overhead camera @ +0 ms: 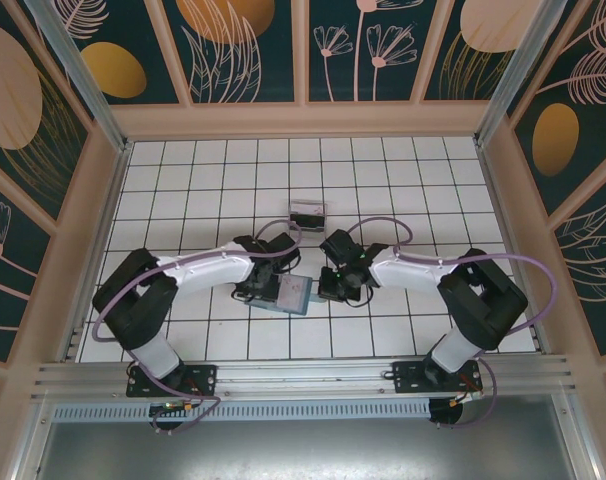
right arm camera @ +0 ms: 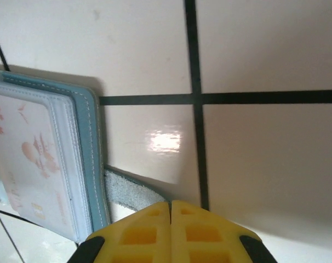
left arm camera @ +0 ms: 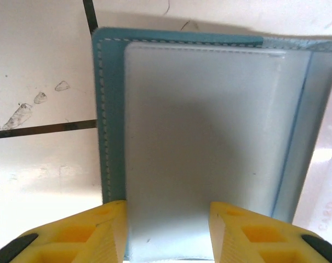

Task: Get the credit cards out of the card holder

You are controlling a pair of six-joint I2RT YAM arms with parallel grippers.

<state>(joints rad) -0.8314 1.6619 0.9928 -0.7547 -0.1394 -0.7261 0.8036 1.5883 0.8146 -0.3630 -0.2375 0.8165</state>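
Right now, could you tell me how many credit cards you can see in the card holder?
1: a pale floral card in a clear sleeve of the card holder; others may be hidden behind.

White-tiled bench [overhead camera: 183, 180], ruled by dark grout lines, seen from above. The teal card holder [overhead camera: 286, 294] lies open and flat on the tiles near the front centre, its two panels spread side by side. Its grey strap [right arm camera: 130, 192] is held in the right gripper just beside it. A small clear box [overhead camera: 307, 214] sits apart from it, farther back. Pale smudges [left arm camera: 23, 112] mark one tile near the holder's stitched edge.
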